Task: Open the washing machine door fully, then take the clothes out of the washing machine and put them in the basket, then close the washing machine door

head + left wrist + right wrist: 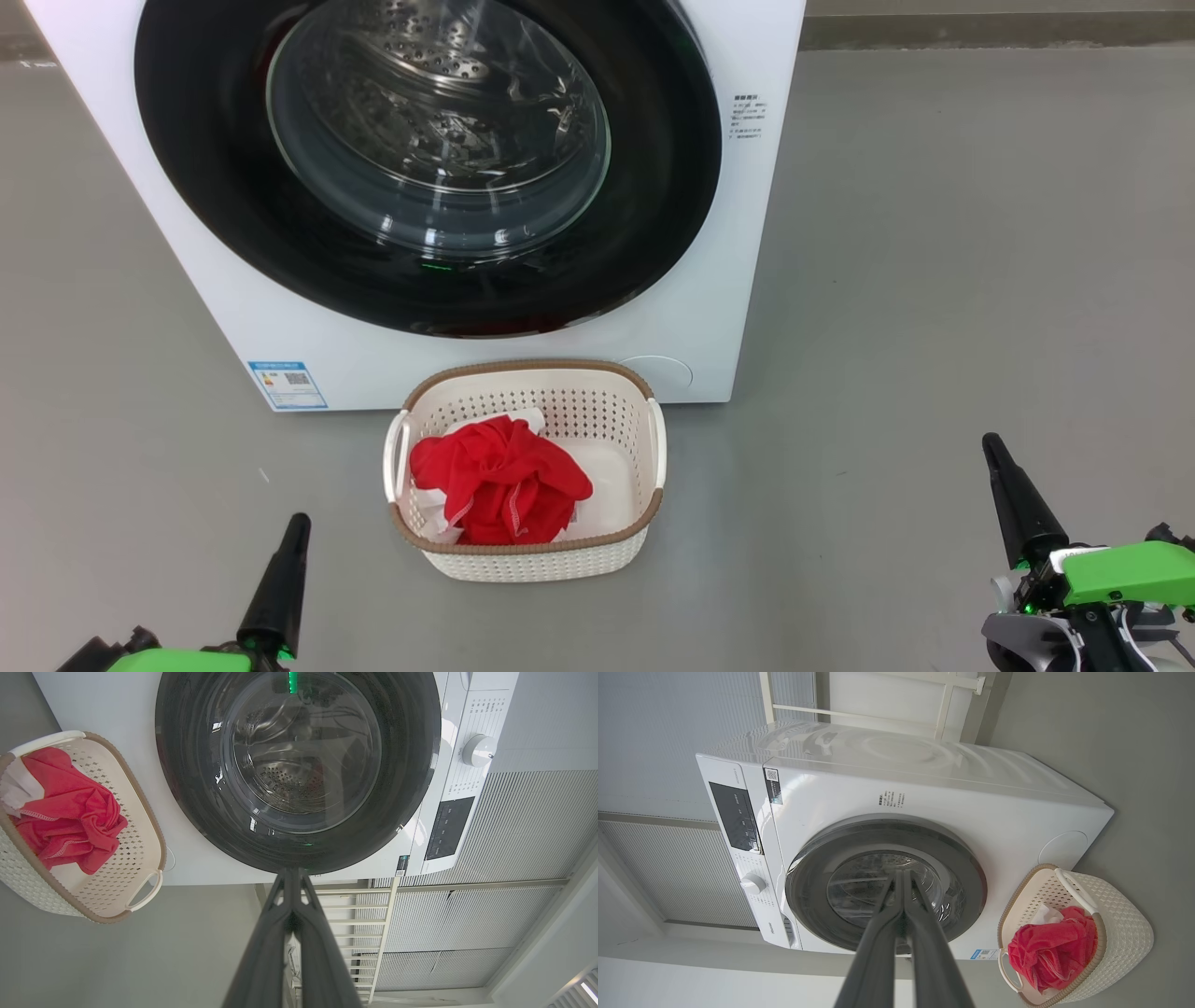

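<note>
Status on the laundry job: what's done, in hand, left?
Done: clothes lie in the basket; washing machine door looks shut, no red behind its glass. In hand: nothing; left tool and right tool shut, empty. Left: nothing apparent.

Smooth grey floor [934, 280] runs to pale ribbed wall panels [528, 826], with a cream railed frame [348, 891] beside them.

Head camera looks steeply down, near, on the basket [523, 560], with the washing machine [728, 280] at 12 o'clock. Both wrist cameras, rolled sideways, face the same two things.
</note>
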Robot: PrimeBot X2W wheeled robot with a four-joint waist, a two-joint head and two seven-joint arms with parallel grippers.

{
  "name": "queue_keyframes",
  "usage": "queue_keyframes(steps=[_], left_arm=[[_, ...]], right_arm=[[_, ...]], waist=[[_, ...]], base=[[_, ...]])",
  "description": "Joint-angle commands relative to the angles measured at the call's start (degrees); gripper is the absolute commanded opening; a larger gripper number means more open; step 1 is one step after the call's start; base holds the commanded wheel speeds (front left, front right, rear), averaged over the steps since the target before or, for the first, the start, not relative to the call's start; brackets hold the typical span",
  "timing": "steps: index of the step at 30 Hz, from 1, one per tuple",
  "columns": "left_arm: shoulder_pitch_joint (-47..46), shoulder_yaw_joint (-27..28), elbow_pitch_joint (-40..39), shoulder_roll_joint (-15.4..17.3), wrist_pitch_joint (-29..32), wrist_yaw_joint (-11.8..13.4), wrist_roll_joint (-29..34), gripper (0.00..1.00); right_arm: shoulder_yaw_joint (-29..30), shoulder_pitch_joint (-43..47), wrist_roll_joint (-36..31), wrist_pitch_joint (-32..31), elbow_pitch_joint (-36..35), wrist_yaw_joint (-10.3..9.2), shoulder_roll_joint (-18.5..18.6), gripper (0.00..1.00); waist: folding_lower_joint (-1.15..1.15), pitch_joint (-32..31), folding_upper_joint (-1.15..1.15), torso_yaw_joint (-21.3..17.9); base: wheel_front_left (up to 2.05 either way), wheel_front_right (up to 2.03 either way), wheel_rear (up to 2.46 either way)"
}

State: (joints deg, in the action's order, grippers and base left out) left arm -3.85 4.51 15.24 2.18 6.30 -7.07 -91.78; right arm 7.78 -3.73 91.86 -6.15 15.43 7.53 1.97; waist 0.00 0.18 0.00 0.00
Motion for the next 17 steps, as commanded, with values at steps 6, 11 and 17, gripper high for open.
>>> queue_keyframes(steps=[6, 11, 17], left_arm=[[-2.3, 2.0, -1.2, 0.7, 0.2, -0.4, -0.4, 0.0], [-2.3, 2.0, -1.2, 0.7, 0.2, -0.4, -0.4, 0.0], [-2.3, 2.0, -1.2, 0.7, 0.2, -0.4, -0.4, 0.0]], right_arm=[[-1.3, -2.5, 0.3, -0.3, -1.4, -0.04, 0.9, 0.0], [-1.3, -2.5, 0.3, -0.3, -1.4, -0.04, 0.9, 0.0], [-1.3, -2.5, 0.3, -0.3, -1.4, -0.04, 0.9, 0.0]], waist=[[0.0, 0.0, 0.0, 0.0], [0.0, 0.0, 0.0, 0.0], [0.0, 0.0, 0.0, 0.0]], base=[[0.0, 0.0, 0.0], [0.0, 0.0, 0.0], [0.0, 0.0, 0.0]])
